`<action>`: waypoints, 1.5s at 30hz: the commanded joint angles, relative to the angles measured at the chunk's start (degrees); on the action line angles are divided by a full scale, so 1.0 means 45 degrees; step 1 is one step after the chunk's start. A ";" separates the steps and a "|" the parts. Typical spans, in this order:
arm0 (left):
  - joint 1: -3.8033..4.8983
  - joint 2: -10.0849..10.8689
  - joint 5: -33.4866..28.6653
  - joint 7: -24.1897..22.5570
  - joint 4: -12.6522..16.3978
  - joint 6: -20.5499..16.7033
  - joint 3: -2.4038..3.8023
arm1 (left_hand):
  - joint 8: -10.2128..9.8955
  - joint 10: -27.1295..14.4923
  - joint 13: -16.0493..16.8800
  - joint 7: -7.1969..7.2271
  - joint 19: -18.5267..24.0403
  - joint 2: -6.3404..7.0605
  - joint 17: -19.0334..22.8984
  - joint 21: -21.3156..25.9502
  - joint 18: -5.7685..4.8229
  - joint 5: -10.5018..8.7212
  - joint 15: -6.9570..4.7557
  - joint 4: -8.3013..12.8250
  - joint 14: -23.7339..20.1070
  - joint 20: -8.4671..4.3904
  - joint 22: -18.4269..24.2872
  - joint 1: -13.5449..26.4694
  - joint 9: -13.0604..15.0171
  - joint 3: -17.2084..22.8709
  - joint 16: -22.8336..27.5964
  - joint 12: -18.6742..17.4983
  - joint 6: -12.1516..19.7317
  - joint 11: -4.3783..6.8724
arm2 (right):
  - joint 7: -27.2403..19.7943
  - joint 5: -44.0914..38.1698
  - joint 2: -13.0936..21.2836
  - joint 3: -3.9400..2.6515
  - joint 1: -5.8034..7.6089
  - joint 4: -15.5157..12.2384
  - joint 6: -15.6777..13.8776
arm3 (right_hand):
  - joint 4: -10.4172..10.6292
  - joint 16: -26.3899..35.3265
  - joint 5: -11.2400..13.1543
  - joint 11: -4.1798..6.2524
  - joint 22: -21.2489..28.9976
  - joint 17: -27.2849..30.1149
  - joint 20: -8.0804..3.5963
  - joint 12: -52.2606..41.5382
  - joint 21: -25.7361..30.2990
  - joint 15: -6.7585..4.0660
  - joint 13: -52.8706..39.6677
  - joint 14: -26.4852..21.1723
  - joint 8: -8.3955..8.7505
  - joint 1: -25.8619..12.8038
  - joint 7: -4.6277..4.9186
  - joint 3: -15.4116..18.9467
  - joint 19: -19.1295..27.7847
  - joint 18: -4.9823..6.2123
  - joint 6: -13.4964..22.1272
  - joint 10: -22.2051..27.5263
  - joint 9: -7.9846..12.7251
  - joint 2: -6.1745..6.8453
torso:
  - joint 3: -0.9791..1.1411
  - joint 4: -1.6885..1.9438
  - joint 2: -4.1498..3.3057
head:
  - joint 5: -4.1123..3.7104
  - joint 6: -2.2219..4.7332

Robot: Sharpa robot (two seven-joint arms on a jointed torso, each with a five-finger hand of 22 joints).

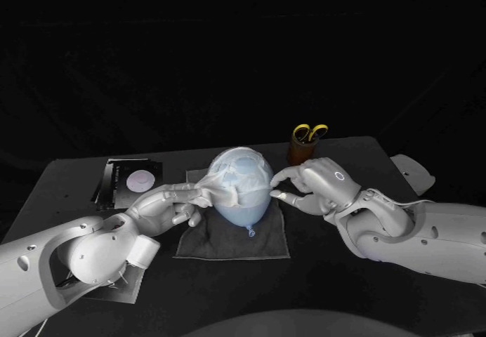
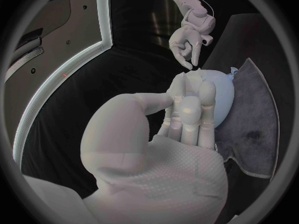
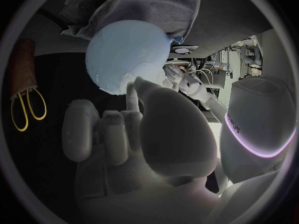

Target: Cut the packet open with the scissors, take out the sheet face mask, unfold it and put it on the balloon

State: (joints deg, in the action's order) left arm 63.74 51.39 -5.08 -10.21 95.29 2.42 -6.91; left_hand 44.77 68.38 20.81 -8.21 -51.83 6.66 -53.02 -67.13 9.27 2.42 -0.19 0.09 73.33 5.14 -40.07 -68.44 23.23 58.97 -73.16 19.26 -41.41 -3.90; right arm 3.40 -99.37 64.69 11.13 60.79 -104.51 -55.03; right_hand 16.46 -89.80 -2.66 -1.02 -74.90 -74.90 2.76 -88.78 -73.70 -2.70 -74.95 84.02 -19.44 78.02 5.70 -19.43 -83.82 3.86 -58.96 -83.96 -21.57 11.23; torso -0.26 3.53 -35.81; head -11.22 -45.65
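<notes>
A pale blue balloon [image 1: 243, 200] lies on a grey cloth [image 1: 231, 239] at the table's middle. The white sheet face mask [image 1: 239, 172] is draped over the balloon's far half. My left hand [image 1: 170, 203] pinches the mask's left edge and holds it stretched out from the balloon. My right hand [image 1: 309, 184] is at the balloon's right side with its fingertips [image 1: 275, 184] against the mask's edge. In the right wrist view one finger [image 3: 133, 92] touches the balloon [image 3: 124, 59]. Whether that hand grips the mask is unclear. The left wrist view shows the balloon [image 2: 219, 92] beyond my fingers [image 2: 187, 112].
Yellow-handled scissors [image 1: 310, 133] stand in a brown holder [image 1: 302, 151] behind my right hand. The dark packet [image 1: 130, 180] lies at the table's left, behind my left hand. A white object [image 1: 415, 172] sits at the right edge.
</notes>
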 commanded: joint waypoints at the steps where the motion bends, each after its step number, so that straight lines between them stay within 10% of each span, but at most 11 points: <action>1: 0.0023 -0.0012 0.0138 0.0247 0.0005 0.0449 0.0013 | 0.0030 -0.0072 0.0021 0.0024 -0.0063 -0.0119 0.0003 -0.0029 0.0245 0.0076 0.0002 0.0095 0.0062 0.0012 -0.0010 0.0047 0.4424 -0.0020 -0.0026 0.0064 -0.0026 0.0024 | 0.0056 0.3748 0.0155 0.0011 0.0004 -0.0428 -0.0073 | 0.0036 -0.0044 -0.0049 -0.0150 -0.2277 -0.3355 0.0235 0.0516 0.0532 0.0147 -0.2925 0.1330 0.0217 -0.1105 0.0089 0.0949 0.0154 -0.0080 0.0244 -0.0932 0.0081 0.0189 | -0.0007 -0.0005 -0.0004 | -0.0005 0.0028; 5: 0.0023 -0.0020 0.0151 0.0283 0.0015 0.0469 0.0012 | 0.0024 -0.0073 0.0027 0.0023 -0.0062 -0.0123 0.0027 -0.0030 0.0245 0.0076 0.0002 0.0095 0.0053 0.0012 -0.0006 0.0050 0.4424 -0.0023 -0.0018 0.0066 -0.0024 0.0023 | 0.1268 0.5429 0.0285 0.0024 0.0005 -0.0895 0.0511 | 0.0077 -0.0026 -0.0204 -0.0078 -0.2001 -0.3323 0.0280 0.1251 0.1524 0.0103 -0.2523 0.1321 0.0180 -0.2257 0.0000 0.2669 0.0487 0.0118 0.0117 -0.0571 -0.0033 -0.0068 | -0.0001 -0.0008 -0.0004 | -0.0004 0.0032; 7: 0.0023 -0.0023 0.0155 0.0294 0.0023 0.0472 0.0012 | 0.0021 -0.0075 0.0030 0.0022 -0.0050 -0.0126 0.0031 -0.0023 0.0249 0.0076 0.0003 0.0093 0.0051 0.0012 0.0012 0.0053 0.4423 -0.0025 -0.0017 0.0067 -0.0022 0.0022 | 0.2088 0.5835 0.0333 0.0028 0.0005 -0.1079 0.0844 | 0.0113 0.0101 -0.0151 0.0009 -0.1842 -0.3106 0.0210 0.1767 0.2044 0.0023 -0.2220 0.1263 -0.0071 -0.2543 -0.0092 0.5014 0.0593 0.0194 0.0058 -0.0343 -0.0247 -0.0586 | 0.0003 0.0001 -0.0006 | -0.0007 0.0058; 11: 0.0023 -0.0016 0.0193 0.0308 0.0050 0.0460 0.0011 | 0.0016 -0.0079 0.0033 0.0020 -0.0049 -0.0130 0.0047 -0.0023 0.0249 0.0076 0.0004 0.0091 0.0044 0.0013 0.0015 0.0056 0.4422 -0.0028 -0.0012 0.0066 -0.0019 0.0020 | 0.3440 0.6060 0.0348 0.0031 0.0005 -0.1266 0.1465 | 0.0139 0.0191 -0.0106 0.0097 -0.1739 -0.2965 0.0155 0.2344 0.2381 -0.0050 -0.1878 0.1227 -0.0538 -0.3055 -0.0207 0.6362 0.0638 0.0243 -0.0114 -0.0077 -0.0511 -0.0578 | 0.0007 0.0001 -0.0007 | -0.0019 0.0072; 21: 0.0023 -0.0033 0.0280 0.0358 0.0122 0.0444 0.0010 | 0.0003 -0.0093 0.0041 0.0016 -0.0057 -0.0140 0.0027 -0.0029 0.0246 0.0075 0.0007 0.0086 0.0053 0.0014 0.0008 0.0063 0.4420 -0.0032 -0.0025 0.0064 -0.0011 0.0016 | 0.5564 0.6208 -0.0147 0.0030 0.0007 -0.1225 0.2429 | 0.0153 0.0215 -0.0069 0.0454 -0.1782 -0.2936 -0.0115 0.1766 0.2197 -0.0356 -0.2161 0.1226 -0.1943 -0.3967 -0.0615 0.6694 0.0431 0.0192 -0.0490 -0.0442 -0.1224 -0.0383 | 0.0007 -0.0004 -0.0020 | -0.0036 0.0034; 29: 0.0023 -0.0051 0.0318 0.0411 0.0145 0.0446 0.0010 | -0.0005 -0.0104 0.0047 0.0013 -0.0063 -0.0148 0.0017 -0.0034 0.0244 0.0075 0.0009 0.0083 0.0058 0.0015 0.0003 0.0067 0.4419 -0.0035 -0.0033 0.0061 -0.0006 0.0013 | 0.6066 0.6723 -0.0527 0.0028 0.0044 -0.1213 0.3214 | 0.0185 0.0064 -0.0072 0.0653 -0.1970 -0.3177 -0.0308 0.1016 0.1610 -0.0540 -0.2595 0.1289 -0.2907 -0.5365 -0.0825 0.7207 0.0160 0.0076 -0.0369 -0.0806 -0.1711 0.0314 | -0.0004 0.0011 -0.0008 | -0.0066 -0.0023; 45: 0.0023 -0.0095 0.0351 0.0493 0.0083 0.0412 0.0009 | -0.0026 -0.0131 0.0062 0.0005 -0.0086 -0.0167 -0.0019 -0.0049 0.0238 0.0076 0.0015 0.0077 0.0072 0.0018 -0.0021 0.0074 0.4416 -0.0041 -0.0056 0.0056 0.0008 0.0006 | 0.5474 0.7607 -0.0685 0.0024 0.0391 -0.1543 0.3390 | 0.0193 -0.0013 -0.0099 0.0682 -0.2035 -0.3303 -0.0353 0.0858 0.1517 -0.0569 -0.2695 0.1318 -0.3397 -0.6560 -0.0856 0.7519 0.0112 0.0051 -0.0084 -0.0871 -0.1923 0.0742 | 0.0002 -0.0006 -0.0018 | -0.0053 -0.0073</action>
State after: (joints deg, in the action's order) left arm 63.76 51.10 -3.73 -7.95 95.59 3.24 -6.92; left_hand 44.56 68.19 21.00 -8.01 -51.81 6.49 -53.04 -67.13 9.20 2.51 -0.07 0.25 73.39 5.14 -40.06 -68.15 24.05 58.80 -73.15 19.26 -41.22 -3.70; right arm 28.87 -66.58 61.61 11.25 62.47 -111.26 -41.02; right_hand 17.32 -89.56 -3.22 1.64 -74.94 -74.91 1.41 -84.72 -66.58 -4.84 -74.90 84.15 -34.59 48.99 1.84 14.08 -83.18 3.85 -59.76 -83.82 -30.16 14.47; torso -0.26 3.54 -35.88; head -11.50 -45.96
